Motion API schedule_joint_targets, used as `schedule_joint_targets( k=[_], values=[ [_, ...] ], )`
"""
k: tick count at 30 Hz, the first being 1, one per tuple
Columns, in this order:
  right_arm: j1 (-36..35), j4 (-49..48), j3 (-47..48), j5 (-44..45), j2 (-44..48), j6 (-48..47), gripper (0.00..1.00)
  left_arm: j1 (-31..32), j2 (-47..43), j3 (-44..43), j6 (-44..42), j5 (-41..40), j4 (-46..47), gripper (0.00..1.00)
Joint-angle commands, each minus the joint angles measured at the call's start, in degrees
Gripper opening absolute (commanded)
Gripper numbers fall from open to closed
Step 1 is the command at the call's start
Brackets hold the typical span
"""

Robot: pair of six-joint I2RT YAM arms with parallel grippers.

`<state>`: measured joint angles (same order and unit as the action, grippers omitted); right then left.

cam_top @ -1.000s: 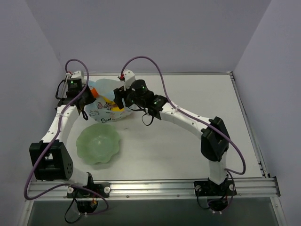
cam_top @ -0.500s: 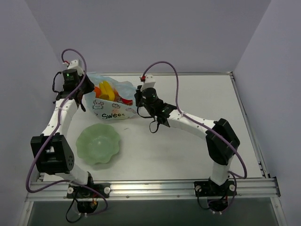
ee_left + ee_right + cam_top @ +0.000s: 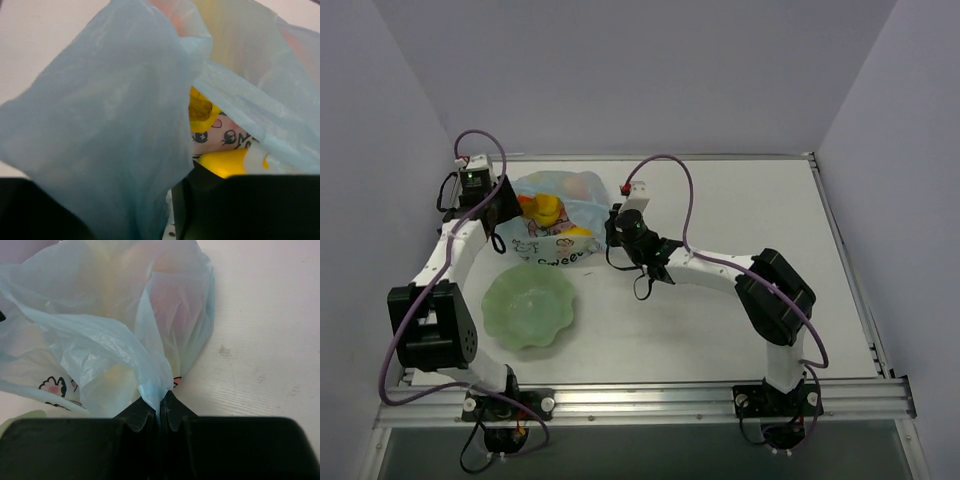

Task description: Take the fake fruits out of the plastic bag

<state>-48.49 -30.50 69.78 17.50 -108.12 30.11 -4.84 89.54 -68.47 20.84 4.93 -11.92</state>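
The plastic bag (image 3: 560,225), light blue with cartoon print, lies at the back left of the table with its mouth open upward. Fake fruits show inside it: a yellow banana bunch (image 3: 544,209) (image 3: 201,111), something orange (image 3: 525,201) beside it, and a pinkish peach (image 3: 579,186) (image 3: 167,295) seen through the film. My right gripper (image 3: 611,224) (image 3: 160,407) is shut on a pinched fold of the bag's right edge. At the bag's left edge my left gripper (image 3: 510,214) (image 3: 107,195) has its jaws apart, with loose bag film (image 3: 100,125) draped between them.
A pale green wavy-edged bowl (image 3: 528,306) stands just in front of the bag, near the left arm. Grey walls close the table at the back and both sides. The right arm stretches low across the table's middle.
My left gripper has gone from shut to open and shifted slightly left, away from the bag. The bag has slumped lower and rounder. My right gripper closed on the bag's edge and dropped lower.
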Motion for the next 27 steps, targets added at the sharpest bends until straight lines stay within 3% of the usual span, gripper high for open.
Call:
schedule_joint_targets(
  k=[1,4,11,12,15,16,19,24,27],
  values=[
    [-0.6,-4.9,-1.0,0.1,1.8,1.5,0.00,-0.2,-7.5,-0.6,1.0,-2.9,-2.5,0.57],
    [-0.6,-6.1,-3.0,-0.2,3.0,2.0,0.00,0.2,-13.0,0.6,3.2,-2.6,-6.3,0.82],
    [-0.6,-6.6,-4.4,-0.4,4.5,0.9,0.00,2.9,-33.2,5.5,4.9,-7.2,-17.1,0.84],
    [-0.6,-6.8,-4.5,-0.4,4.7,0.9,0.00,6.5,-34.3,6.1,5.3,-7.7,-19.1,0.84],
    [-0.6,-7.4,-5.1,-0.6,4.8,1.1,0.00,14.2,-36.2,6.9,8.2,-12.6,-20.2,0.73],
    [-0.6,-7.6,-5.4,-0.7,4.9,1.2,0.00,20.1,-35.7,6.7,10.2,-16.1,-20.1,0.70],
    [-0.6,-7.6,-5.9,-0.9,5.2,0.9,0.00,28.4,-30.8,4.3,12.5,-21.0,-18.5,0.62],
    [-0.3,-7.5,-6.4,-0.7,6.4,0.0,0.00,28.8,-21.4,2.0,12.7,-25.1,-12.1,0.40],
    [0.1,-7.4,-6.5,-1.2,7.0,-0.3,0.00,25.9,-16.4,0.6,11.8,-24.4,-10.3,0.30]
  ],
)
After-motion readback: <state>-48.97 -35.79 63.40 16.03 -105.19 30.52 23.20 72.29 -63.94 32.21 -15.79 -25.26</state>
